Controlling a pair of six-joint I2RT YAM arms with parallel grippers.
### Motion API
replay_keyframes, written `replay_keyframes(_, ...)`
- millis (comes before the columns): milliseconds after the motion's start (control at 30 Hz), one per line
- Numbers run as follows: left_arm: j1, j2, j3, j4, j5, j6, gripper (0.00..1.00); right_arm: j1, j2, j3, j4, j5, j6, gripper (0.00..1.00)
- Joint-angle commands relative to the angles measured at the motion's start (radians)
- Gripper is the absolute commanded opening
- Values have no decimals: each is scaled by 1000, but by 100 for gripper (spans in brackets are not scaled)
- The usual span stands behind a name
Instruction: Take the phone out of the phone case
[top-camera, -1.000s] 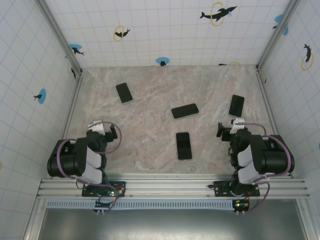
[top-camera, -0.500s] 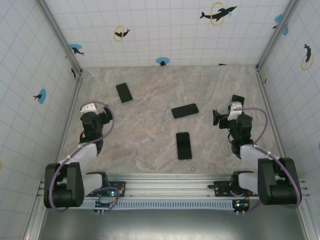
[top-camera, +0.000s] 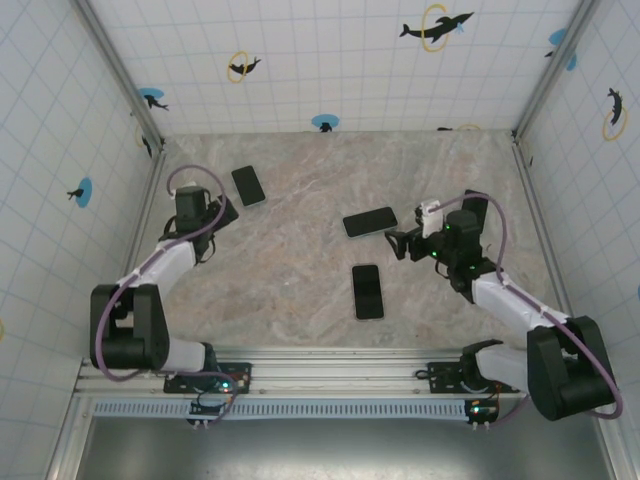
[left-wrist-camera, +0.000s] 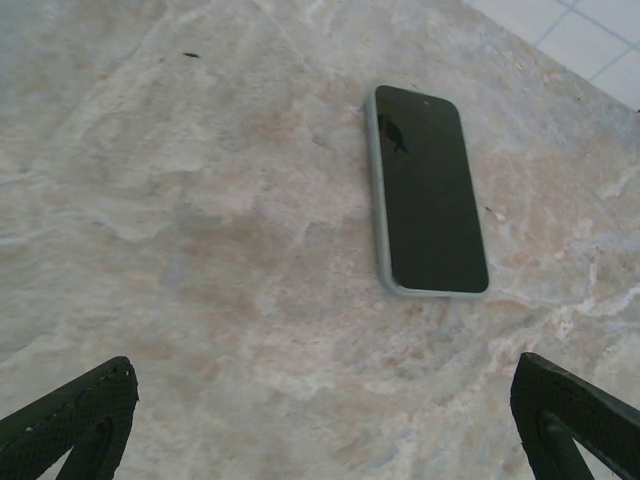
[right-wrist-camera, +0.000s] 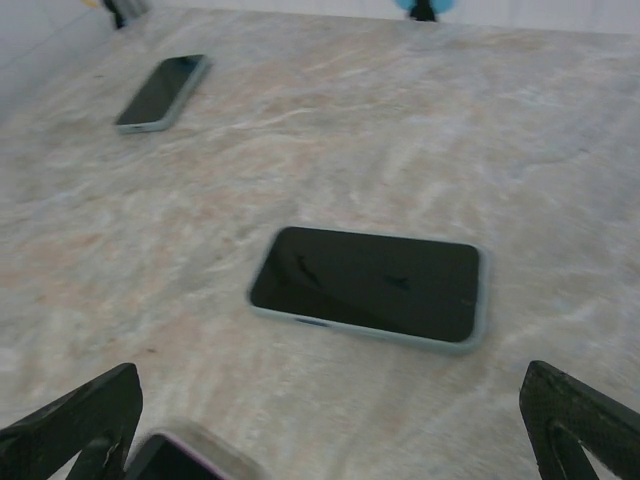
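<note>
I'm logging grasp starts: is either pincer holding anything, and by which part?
Nothing is held. The left pincer and the right pincer are both open and empty above the table.

4 black-screened phones (left-wrist-camera: 428, 190) (right-wrist-camera: 370, 285) in pale green cases (left-wrist-camera: 373, 200) (right-wrist-camera: 484, 300), flat, face up, well apart.

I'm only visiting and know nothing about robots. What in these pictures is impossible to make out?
- Top view: the rightmost phone is partly covered by the right arm.
- Right wrist view: the nearest phone is cut off by the bottom edge and blurred.
- Left wrist view: the pale rim around the far-left phone may be a case or the phone's own body; I cannot tell which.
</note>
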Motion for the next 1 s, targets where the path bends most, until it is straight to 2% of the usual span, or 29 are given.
replay_keyframes(0, -25, 89, 107, -74, -13, -5, 98, 70, 8, 78, -108, -38, -48, 99)
replay_keyframes(267, -72, 346, 381, -130, -82, 52, 98, 217, 69, 162, -148, 30, -71, 99)
replay_keyframes(533, -83, 559, 605, -208, -90, 90, 98, 307, 170, 256, -148, 46, -65, 99)
replay_keyframes(833, -103, 721, 786, -287, -151, 111, 98, 350, 291, 366, -137, 38, -53, 99)
replay_keyframes(967, -109, 761, 815, -285, -156, 118, 98, 355, 323, 395, -137, 31, -54, 99)
